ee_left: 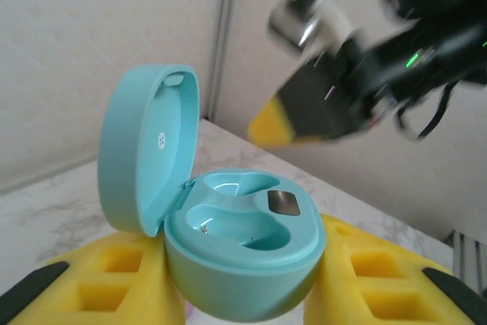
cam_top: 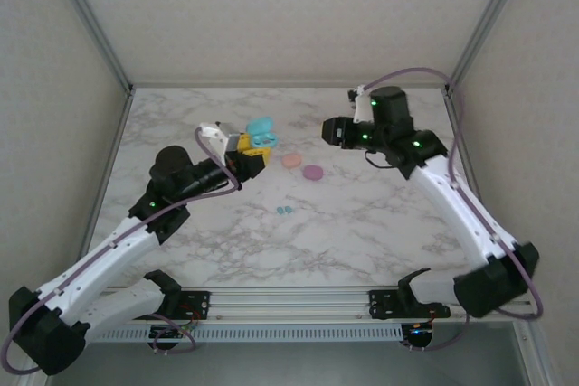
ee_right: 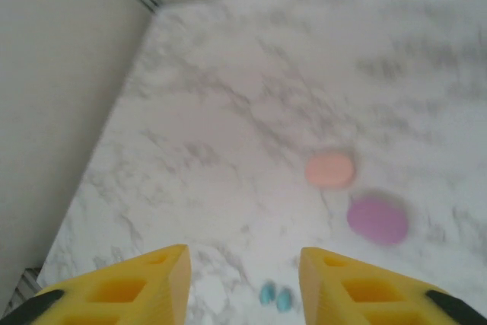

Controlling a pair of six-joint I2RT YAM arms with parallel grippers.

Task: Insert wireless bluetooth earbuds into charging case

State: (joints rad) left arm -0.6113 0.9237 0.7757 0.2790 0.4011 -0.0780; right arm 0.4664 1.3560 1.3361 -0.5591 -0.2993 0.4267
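Left wrist view: the left arm [cam_top: 136, 232] reaches forward, its jaws lifted and pinching one teal charging case [ee_left: 243, 253], lid up. The right arm [cam_top: 452, 196] hovers with its jaws spread, holding nothing. Two teal earbuds [ee_right: 275, 295] lie on the tabletop [ee_right: 228, 112] below their gap. One peach case [ee_right: 329, 170] and one purple case [ee_right: 377, 219] sit beyond.

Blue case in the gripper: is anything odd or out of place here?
Nothing looks damaged or spilled. The blue case stands open with both sockets empty, while the two teal earbuds lie loose on the table, apart from it.
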